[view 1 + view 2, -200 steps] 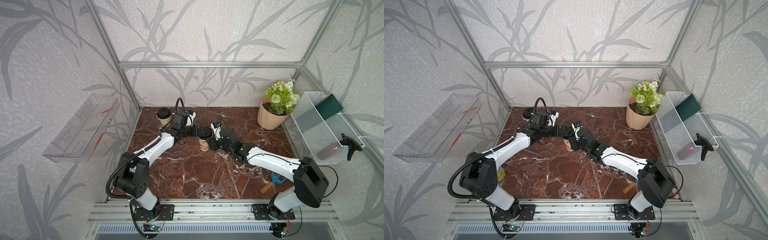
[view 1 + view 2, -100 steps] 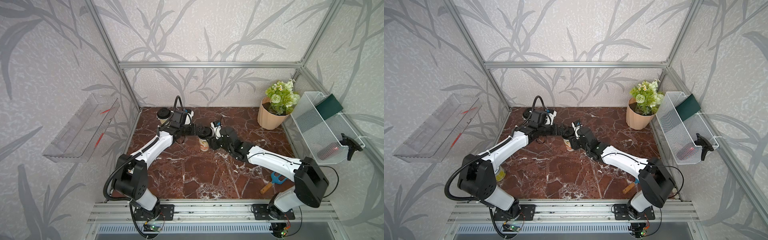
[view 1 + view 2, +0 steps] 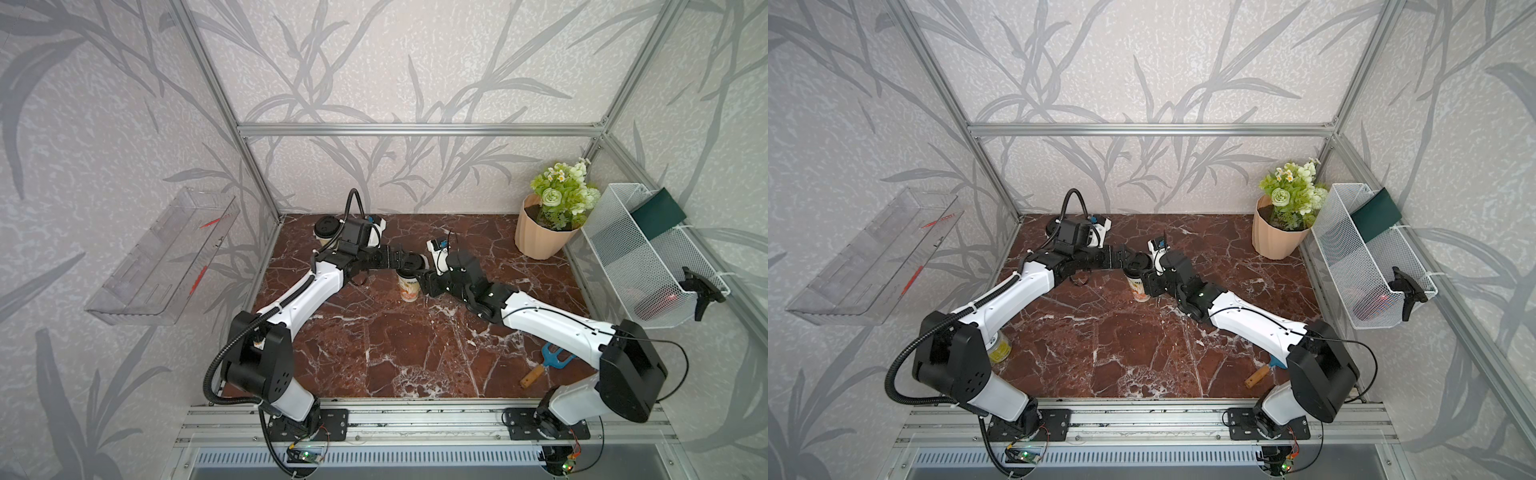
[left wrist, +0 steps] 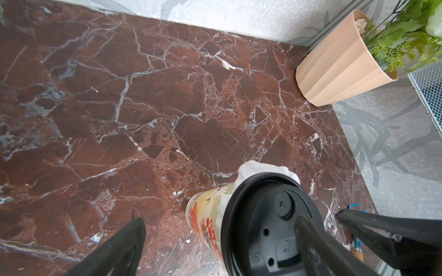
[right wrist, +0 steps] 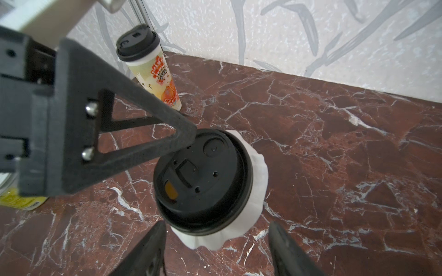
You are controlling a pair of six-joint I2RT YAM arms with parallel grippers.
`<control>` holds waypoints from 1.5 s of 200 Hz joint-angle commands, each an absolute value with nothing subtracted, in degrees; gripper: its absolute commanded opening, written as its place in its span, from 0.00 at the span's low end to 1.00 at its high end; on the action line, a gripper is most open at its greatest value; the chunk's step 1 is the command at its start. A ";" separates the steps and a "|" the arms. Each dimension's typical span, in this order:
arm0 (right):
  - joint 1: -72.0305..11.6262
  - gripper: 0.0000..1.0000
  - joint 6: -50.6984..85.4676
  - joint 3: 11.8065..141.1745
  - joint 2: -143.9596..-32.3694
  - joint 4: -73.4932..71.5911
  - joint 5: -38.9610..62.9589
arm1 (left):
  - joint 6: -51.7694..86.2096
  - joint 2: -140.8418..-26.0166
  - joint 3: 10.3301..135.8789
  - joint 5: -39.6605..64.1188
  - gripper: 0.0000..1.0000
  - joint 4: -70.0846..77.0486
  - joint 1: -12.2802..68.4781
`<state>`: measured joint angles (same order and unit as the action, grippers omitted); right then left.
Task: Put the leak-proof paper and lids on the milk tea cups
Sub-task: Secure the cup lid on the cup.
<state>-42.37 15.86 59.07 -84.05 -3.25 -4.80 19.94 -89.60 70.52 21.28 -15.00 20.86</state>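
A milk tea cup [image 3: 408, 289] [image 3: 1139, 287] stands mid-table with a black lid [image 5: 201, 181] on it. White leak-proof paper [image 5: 259, 186] [image 4: 260, 168] frills out under the lid's rim. My left gripper [image 4: 219, 216] [image 3: 399, 262] is open, and one of its fingers [image 5: 134, 133] reaches over the lid's edge. My right gripper [image 5: 216, 227] [image 3: 424, 277] is open beside the cup, with both fingers apart from it. A second lidded cup [image 5: 153, 69] [image 3: 325, 228] stands at the back left; I see no paper on it.
A peach flower pot [image 3: 538, 237] stands back right beside a white wire basket [image 3: 648, 257]. A blue-headed tool [image 3: 548, 361] lies front right. A yellow can [image 3: 998, 349] sits by the left arm's base. A clear shelf [image 3: 162, 262] hangs on the left wall.
My right gripper's jaws have spread wider by the middle cup. The left arm has drawn slightly up and to the left. Both cups stand where they were.
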 commanded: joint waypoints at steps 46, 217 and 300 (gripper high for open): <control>-39.03 0.66 21.51 66.13 -89.34 -3.11 -4.30 | 18.19 -90.79 67.94 22.65 0.98 -11.35 20.63; -43.72 0.44 30.17 51.77 -104.73 -11.60 -14.97 | 16.79 -92.89 67.30 24.43 0.93 -12.42 20.65; -45.35 0.38 36.15 46.54 -108.02 -17.00 -13.91 | 18.19 -92.04 65.72 23.07 0.99 -9.21 21.73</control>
<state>-43.68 37.12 53.41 -100.44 -38.24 -15.97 18.59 -92.14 67.77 24.29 -10.17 21.06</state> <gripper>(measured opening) 0.383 0.990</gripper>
